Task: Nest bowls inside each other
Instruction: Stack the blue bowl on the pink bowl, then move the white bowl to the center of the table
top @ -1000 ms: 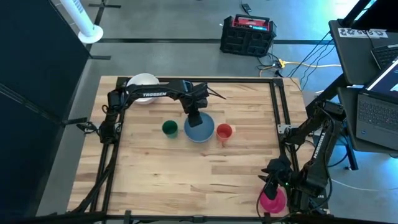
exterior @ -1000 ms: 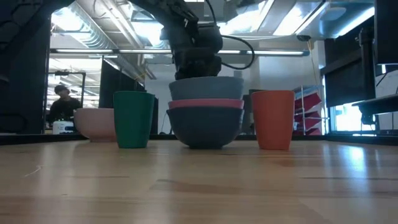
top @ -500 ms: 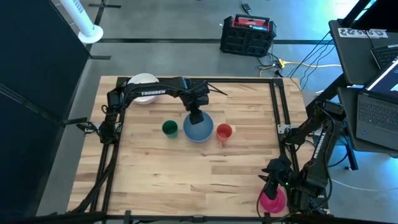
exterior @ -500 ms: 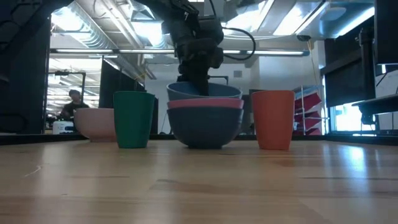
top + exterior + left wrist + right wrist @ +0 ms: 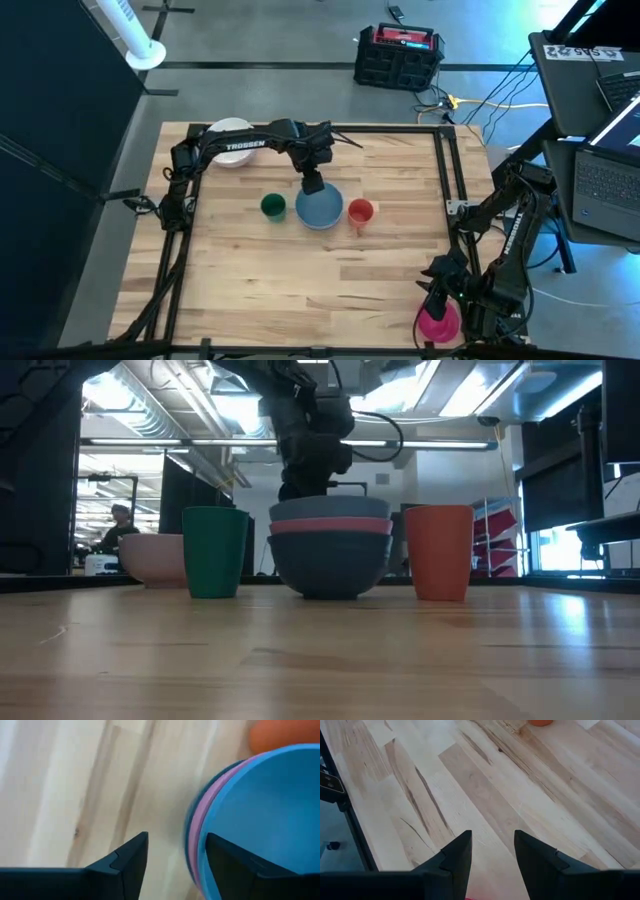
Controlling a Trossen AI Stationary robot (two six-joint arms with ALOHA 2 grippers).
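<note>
The near half of the butcher-block table [image 5: 300, 290] lies bare, pale planks running to the front edge. At its five-o'clock corner the right gripper [image 5: 437, 290] waits, fingers parted with plain wood between them, and the magenta bowl [image 5: 437, 324] sits just beside it at the very edge.

Mid-table, a row runs nine to three: the green cup [image 5: 272, 206], the stack of bowls [image 5: 330, 555] and the red cup [image 5: 360, 211], each near its neighbour but apart. In the stack the light blue bowl [image 5: 320, 207] sits in the pale pink one, which sits in the dark blue one. The left gripper [image 5: 313, 183] hangs just over the stack's twelve-o'clock rim, fingers spread, gripping nothing.

Farther off, the white bowl [image 5: 229, 130] stands alone at the eleven-o'clock corner. A black frame rims the table. Beyond lie grey floor, a red-and-black case [image 5: 398, 56] at one o'clock, cables, and laptops on a bench at three. A person [image 5: 112, 525] stands far back in the room.
</note>
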